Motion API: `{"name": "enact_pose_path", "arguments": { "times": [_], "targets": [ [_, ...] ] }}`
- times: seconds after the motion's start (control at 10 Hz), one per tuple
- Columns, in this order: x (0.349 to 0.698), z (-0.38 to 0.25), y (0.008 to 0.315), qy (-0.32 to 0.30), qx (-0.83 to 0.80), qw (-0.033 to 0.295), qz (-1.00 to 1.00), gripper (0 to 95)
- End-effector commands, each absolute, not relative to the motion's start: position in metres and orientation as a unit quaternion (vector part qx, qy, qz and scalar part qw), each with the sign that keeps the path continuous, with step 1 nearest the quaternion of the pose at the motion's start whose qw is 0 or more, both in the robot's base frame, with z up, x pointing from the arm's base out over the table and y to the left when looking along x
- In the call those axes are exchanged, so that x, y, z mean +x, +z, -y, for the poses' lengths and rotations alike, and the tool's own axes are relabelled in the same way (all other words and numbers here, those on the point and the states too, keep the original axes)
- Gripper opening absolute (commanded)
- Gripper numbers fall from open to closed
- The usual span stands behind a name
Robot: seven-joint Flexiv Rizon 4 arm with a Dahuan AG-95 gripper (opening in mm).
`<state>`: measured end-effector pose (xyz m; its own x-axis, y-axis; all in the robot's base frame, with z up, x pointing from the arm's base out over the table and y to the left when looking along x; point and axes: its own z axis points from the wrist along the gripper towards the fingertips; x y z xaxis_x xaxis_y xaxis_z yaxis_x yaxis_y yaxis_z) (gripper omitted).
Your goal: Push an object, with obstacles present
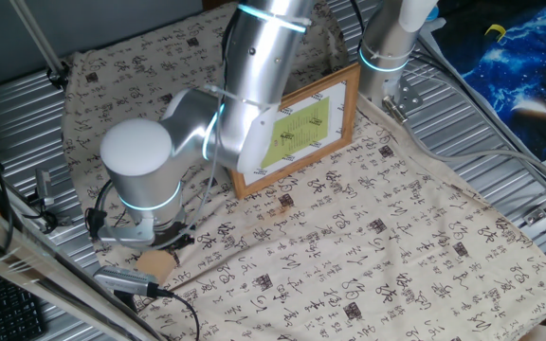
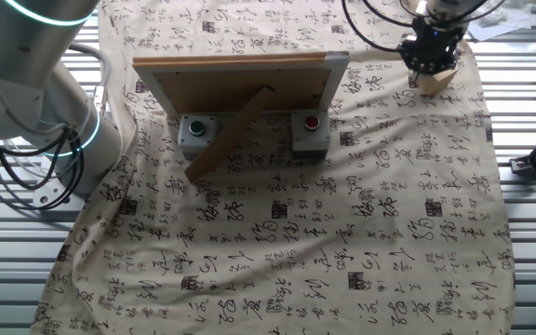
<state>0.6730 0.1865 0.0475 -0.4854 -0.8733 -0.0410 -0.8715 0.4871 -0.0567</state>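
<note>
The object, a small light-tan wooden cube [image 1: 158, 264] [image 2: 436, 80], lies on the patterned cloth near its corner. My gripper [image 1: 171, 239] [image 2: 428, 63] hangs right over it with its dark fingers down against the cube's top edge. No gap shows between them, so it looks shut with nothing held. The obstacle, a wooden picture frame [image 1: 301, 133] with a yellow-green centre, stands propped upright at mid-table. The other fixed view shows its brown back and stand [image 2: 240, 86]. In one fixed view my own arm hides part of the frame and most of the gripper.
Two grey boxes, one with a green button [image 2: 196, 131] and one with a red button [image 2: 310, 129], sit at the frame's back. A second arm's base [image 1: 385, 57] stands beyond the frame. Cloth [image 1: 368, 246] covers the table, with ribbed metal around it and a cable [image 1: 126, 281] beside the cube.
</note>
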Motion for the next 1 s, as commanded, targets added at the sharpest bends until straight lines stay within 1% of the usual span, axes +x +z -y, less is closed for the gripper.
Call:
{"name": "enact_pose_path", "arguments": {
  "times": [0.1, 0.6, 1.0],
  "targets": [
    [0.664, -0.188, 0.062, -0.012, -0.482, 0.032, -0.875, 0.0],
    [0.666, -0.188, 0.068, 0.003, -0.406, 0.039, -0.913, 0.0],
    [0.697, -0.184, 0.106, 0.006, -0.364, 0.035, -0.931, 0.0]
  ]
}}
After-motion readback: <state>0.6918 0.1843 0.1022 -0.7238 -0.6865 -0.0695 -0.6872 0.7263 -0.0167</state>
